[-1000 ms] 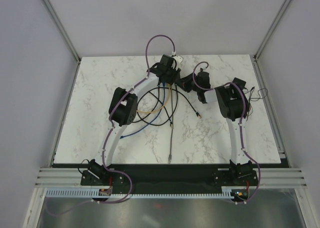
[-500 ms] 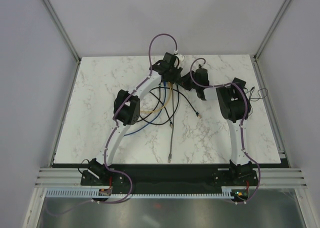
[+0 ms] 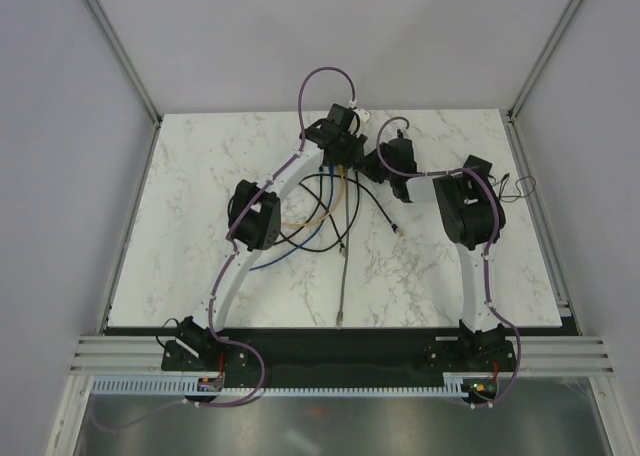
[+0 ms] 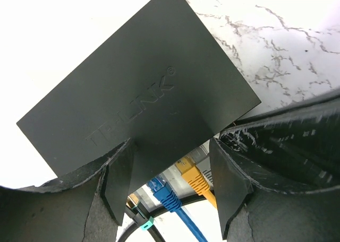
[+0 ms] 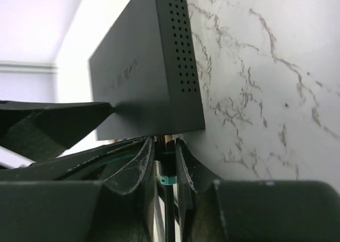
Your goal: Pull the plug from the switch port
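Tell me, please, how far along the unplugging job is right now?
Done: the right end effector is closed on the teal-tagged plug at the switch. In hand: the open left end effector sits over the switch, not clamping it. Left: pulling the plug out; it looks seated.

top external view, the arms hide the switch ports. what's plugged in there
Observer: The left wrist view shows a blue plug and a yellow plug side by side, running into the port side of the switch.
Operator: is the right gripper on one of those
Observer: Not that I can see. In its own wrist view the right gripper is pinched on a black cable with a green band, right at the switch's edge.
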`<action>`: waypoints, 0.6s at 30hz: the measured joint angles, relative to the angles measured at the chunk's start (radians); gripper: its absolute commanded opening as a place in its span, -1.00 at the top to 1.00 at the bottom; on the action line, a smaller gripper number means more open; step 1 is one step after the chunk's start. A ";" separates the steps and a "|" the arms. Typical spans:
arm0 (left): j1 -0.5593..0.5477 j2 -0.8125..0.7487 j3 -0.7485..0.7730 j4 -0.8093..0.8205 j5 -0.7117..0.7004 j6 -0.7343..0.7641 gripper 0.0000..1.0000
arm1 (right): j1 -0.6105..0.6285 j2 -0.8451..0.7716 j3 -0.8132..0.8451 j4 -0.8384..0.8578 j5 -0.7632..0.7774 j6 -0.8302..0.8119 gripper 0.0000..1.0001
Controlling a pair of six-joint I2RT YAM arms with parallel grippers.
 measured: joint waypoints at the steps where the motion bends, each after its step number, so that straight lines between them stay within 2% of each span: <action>1: 0.000 0.001 0.002 -0.002 0.004 -0.002 -0.31 | 0.018 -0.024 0.007 -0.062 0.058 -0.042 1.00; 4: 0.000 0.004 0.009 -0.008 0.006 -0.006 -0.30 | 0.060 -0.060 0.038 -0.185 0.200 -0.142 1.00; 7: 0.000 0.004 0.010 -0.008 0.010 -0.007 -0.27 | 0.068 -0.064 0.047 -0.205 0.224 -0.180 0.97; 8: 0.000 0.004 0.010 -0.008 0.014 -0.007 -0.27 | 0.062 -0.064 0.042 -0.194 0.209 -0.177 0.79; 12: 0.001 0.004 0.010 -0.006 0.032 -0.007 -0.26 | 0.025 -0.044 0.002 -0.089 0.094 -0.128 0.39; 14: 0.001 0.004 0.010 -0.003 0.035 -0.007 -0.26 | 0.003 -0.026 -0.017 -0.020 0.021 -0.085 0.24; 18: 0.002 0.004 0.005 0.007 0.040 -0.007 -0.26 | -0.027 -0.012 -0.056 0.076 -0.082 -0.008 0.17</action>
